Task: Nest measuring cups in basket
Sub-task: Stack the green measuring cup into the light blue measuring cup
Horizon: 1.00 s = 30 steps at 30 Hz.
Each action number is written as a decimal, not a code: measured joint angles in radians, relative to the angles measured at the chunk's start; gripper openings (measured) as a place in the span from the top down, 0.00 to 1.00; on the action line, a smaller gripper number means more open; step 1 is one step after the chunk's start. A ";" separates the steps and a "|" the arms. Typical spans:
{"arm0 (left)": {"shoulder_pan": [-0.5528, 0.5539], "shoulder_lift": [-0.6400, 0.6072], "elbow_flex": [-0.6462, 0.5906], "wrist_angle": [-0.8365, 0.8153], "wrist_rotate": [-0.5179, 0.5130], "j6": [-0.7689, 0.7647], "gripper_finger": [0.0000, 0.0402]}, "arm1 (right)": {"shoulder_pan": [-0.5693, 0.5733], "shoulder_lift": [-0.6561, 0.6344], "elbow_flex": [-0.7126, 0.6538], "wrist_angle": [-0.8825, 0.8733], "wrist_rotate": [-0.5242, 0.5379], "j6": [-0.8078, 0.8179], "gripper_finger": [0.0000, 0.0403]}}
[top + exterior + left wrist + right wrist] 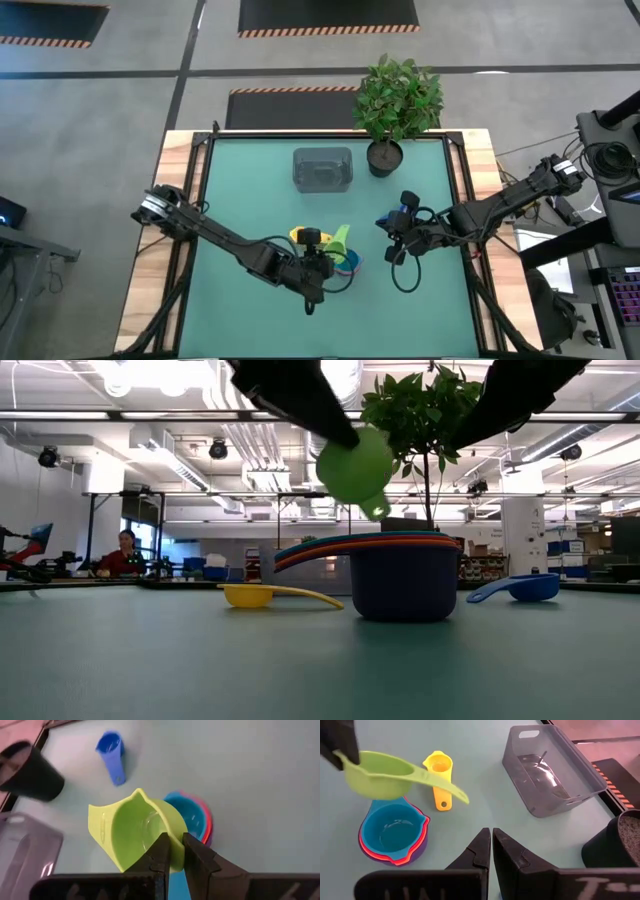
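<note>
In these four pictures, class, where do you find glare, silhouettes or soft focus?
Low view: bright ceiling lights leave both arms as dark silhouettes above the green plastic measuring cup. Right wrist view: glare streaks the floor of the translucent grey rectangular basket. Left wrist view: the near dark fingers look soft.

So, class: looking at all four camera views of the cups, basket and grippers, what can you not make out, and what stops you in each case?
- Stacked cups, right wrist view: only nested rims show, so the count is unclear.
- Basket, low view: hidden behind the stack.
- Left gripper, low view: cut off by the top edge; its dark fingers and the green cup it holds show.
- Right gripper, high view: too small to read the fingers.
- Small blue cup, right wrist view: out of frame.
</note>
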<state>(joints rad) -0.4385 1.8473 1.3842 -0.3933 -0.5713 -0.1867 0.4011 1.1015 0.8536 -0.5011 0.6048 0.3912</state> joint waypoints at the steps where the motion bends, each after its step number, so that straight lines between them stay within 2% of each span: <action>1: 0.000 0.000 -0.003 0.019 0.007 0.009 0.95 | 0.000 0.000 0.000 0.000 0.000 0.000 0.98; 11: 0.000 0.045 -0.022 0.122 0.029 0.091 0.93 | 0.000 0.000 0.000 0.001 0.001 0.000 0.98; 30: 0.002 0.082 -0.007 0.115 0.059 0.104 0.92 | 0.000 0.000 0.000 0.000 0.024 -0.001 0.98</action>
<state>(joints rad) -0.4366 1.9293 1.3777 -0.2783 -0.5125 -0.0822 0.4007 1.1011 0.8536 -0.5015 0.6292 0.3904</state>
